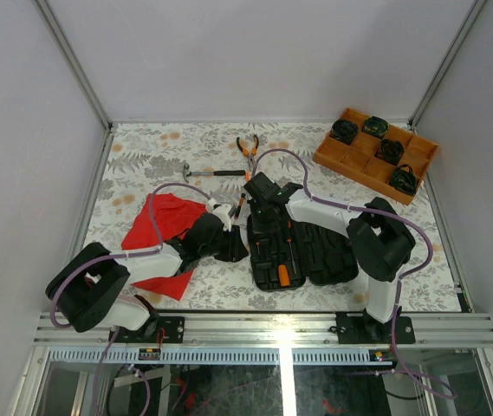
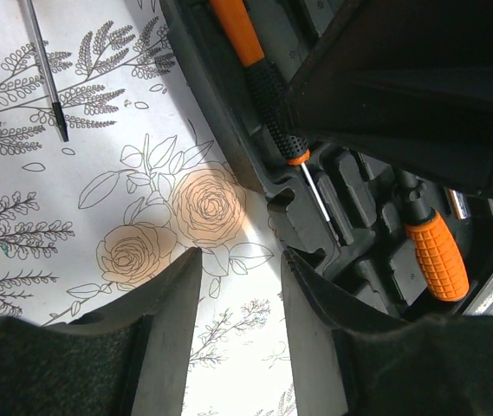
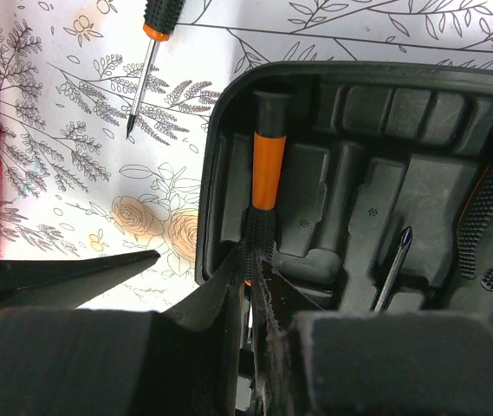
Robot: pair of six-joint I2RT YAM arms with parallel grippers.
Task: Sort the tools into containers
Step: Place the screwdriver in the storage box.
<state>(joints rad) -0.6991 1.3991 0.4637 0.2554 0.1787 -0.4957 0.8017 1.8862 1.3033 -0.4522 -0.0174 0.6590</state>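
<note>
The black tool case [image 1: 315,256] lies open at the table's centre, with several orange-and-black screwdrivers in its slots. My right gripper [image 3: 253,260] [image 1: 259,192] is at the case's far left corner. Its jaws are shut on nothing, just over the lower knurled grip of a screwdriver [image 3: 268,169] that lies in a slot. My left gripper [image 2: 242,260] [image 1: 229,247] is open over the tablecloth, just beside the case's left edge [image 2: 229,147], with nothing between its fingers. Another screwdriver [image 3: 151,52] lies loose on the cloth beyond the case. Orange-handled pliers [image 1: 248,149] and a small hammer [image 1: 211,172] lie farther back.
A red cloth [image 1: 164,230] lies left of the case, partly under my left arm. An orange compartment tray [image 1: 363,165] holding black round items stands at the back right. Metal frame rails border the floral tablecloth [image 1: 142,156].
</note>
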